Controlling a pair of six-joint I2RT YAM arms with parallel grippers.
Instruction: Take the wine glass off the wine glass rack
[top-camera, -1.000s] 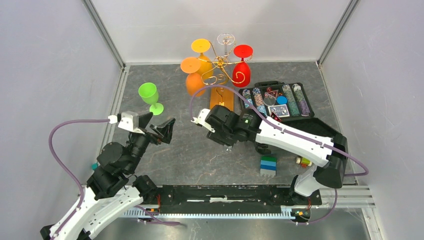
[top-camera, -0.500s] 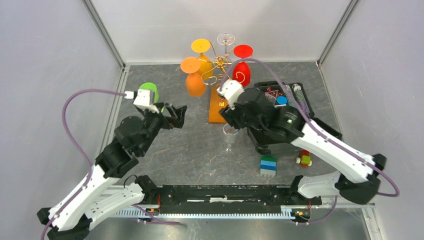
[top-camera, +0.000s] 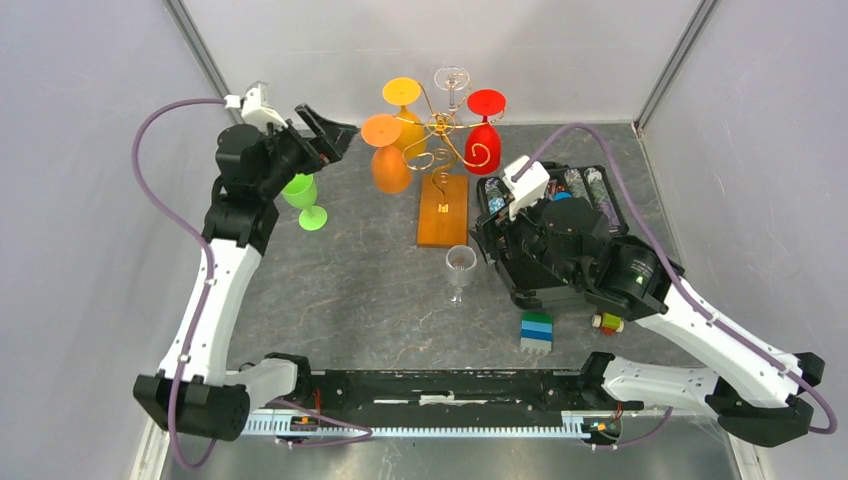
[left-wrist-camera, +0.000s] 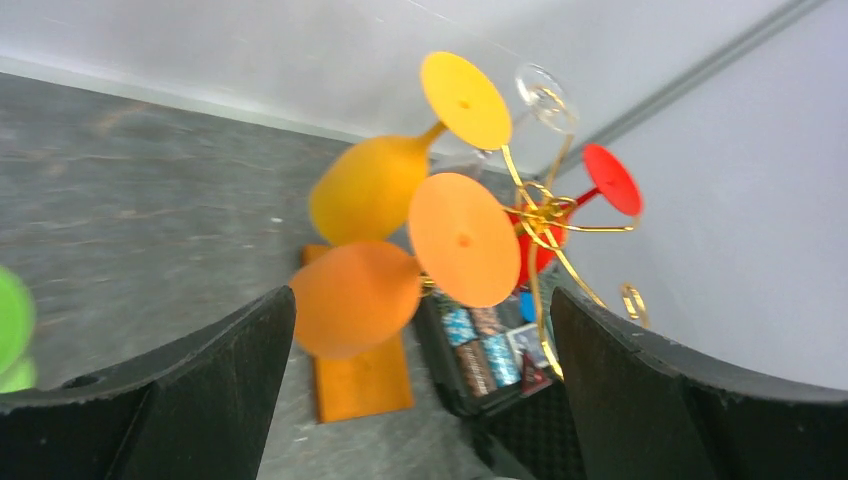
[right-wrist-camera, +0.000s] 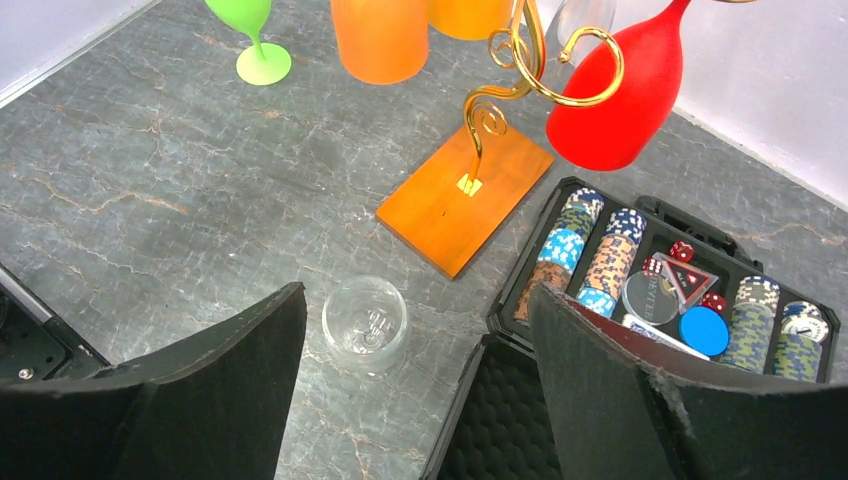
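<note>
The gold wire wine glass rack (top-camera: 443, 210) stands on its orange-brown base at the back. An orange glass (top-camera: 388, 160), a yellow one (top-camera: 405, 110), a clear one (top-camera: 452, 85) and a red one (top-camera: 483, 140) hang on it upside down. A clear wine glass (top-camera: 460, 270) stands upright on the table in front of the base. My right gripper (right-wrist-camera: 415, 300) is open just above and right of that glass (right-wrist-camera: 365, 322), not touching it. My left gripper (top-camera: 335, 135) is raised at the back left, open and empty, facing the orange glass (left-wrist-camera: 355, 295).
A green glass (top-camera: 302, 195) stands on the table under my left arm. An open black poker chip case (top-camera: 555, 200) lies right of the rack, partly under my right wrist. Stacked blue-green blocks (top-camera: 537, 332) and a small toy (top-camera: 606, 322) sit front right.
My right gripper opened and drew back to the right, leaving the clear wine glass standing on the table. My left arm rose and swung to the back left, toward the rack.
</note>
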